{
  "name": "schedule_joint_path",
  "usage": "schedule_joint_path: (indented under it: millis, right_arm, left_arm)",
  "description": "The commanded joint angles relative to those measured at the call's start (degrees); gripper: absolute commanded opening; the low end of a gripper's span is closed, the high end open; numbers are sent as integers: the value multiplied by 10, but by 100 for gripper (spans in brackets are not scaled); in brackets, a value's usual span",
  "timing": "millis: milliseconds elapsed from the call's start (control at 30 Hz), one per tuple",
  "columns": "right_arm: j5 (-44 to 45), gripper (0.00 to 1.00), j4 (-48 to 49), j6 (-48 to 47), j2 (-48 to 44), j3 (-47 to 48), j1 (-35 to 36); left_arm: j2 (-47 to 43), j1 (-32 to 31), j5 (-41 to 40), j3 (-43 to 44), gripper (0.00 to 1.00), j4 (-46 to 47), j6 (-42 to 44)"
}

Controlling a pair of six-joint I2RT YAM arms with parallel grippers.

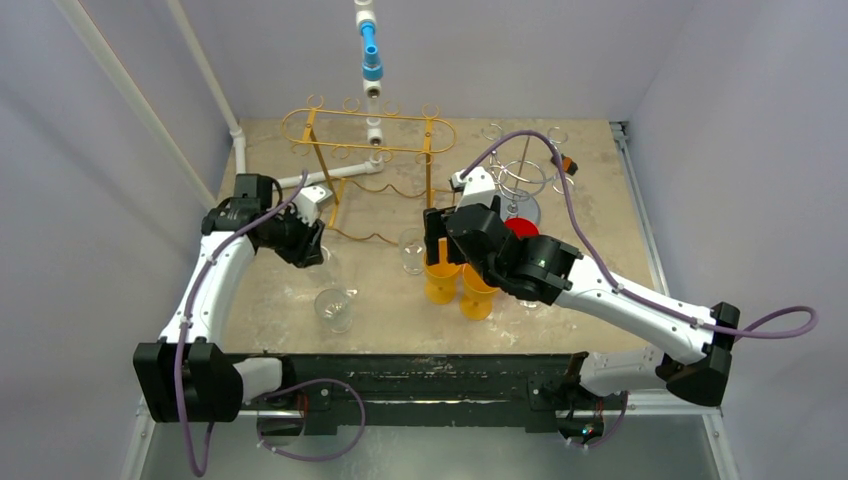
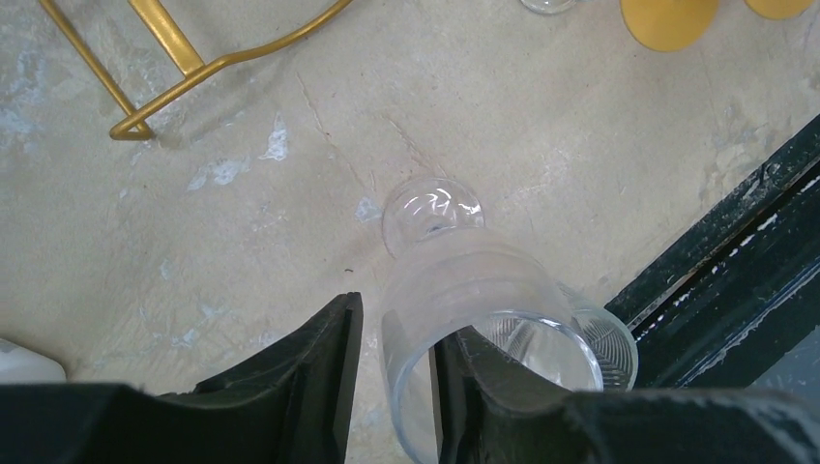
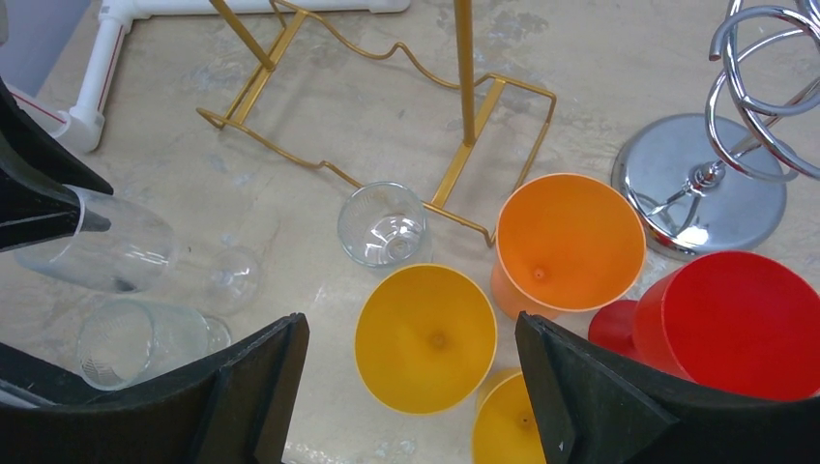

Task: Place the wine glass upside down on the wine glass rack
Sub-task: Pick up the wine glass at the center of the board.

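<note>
My left gripper (image 1: 303,243) (image 2: 396,333) is closing on the rim of a clear wine glass (image 2: 469,271), one finger inside the bowl and one outside. The glass is tilted, with its foot pointing away from the gripper. It also shows in the right wrist view (image 3: 121,253), left of the gold wire wine glass rack (image 1: 370,132) (image 3: 464,97). A corner of the rack shows in the left wrist view (image 2: 174,43). My right gripper (image 1: 442,243) (image 3: 408,333) is open wide and empty, above a yellow cup (image 3: 425,338).
A second clear glass (image 1: 335,308) (image 2: 585,348) stands near the table's black front edge. A third (image 1: 412,250) (image 3: 382,224) stands by the rack's base. Orange (image 3: 571,242), red (image 3: 735,324) and another yellow cup (image 3: 508,420) cluster beside a chrome stand (image 1: 520,185) (image 3: 696,184). A white pipe frame (image 1: 372,60) stands behind.
</note>
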Motion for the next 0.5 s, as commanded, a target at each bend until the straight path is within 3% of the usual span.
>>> schedule_joint_path:
  millis: [0,200,467]
  right_arm:
    - [26,89,8,1,-26,24,-2]
    - [21,89,6,-9,-26,37,-19]
    - [-7,90,13,-3,-35,46,-34]
  left_arm:
    - [-26,-18,-14,-6,30,24,1]
    - [-33,-32,-13,-2,0,35,-18]
    - [-63,-32,0,62,0,14,-37]
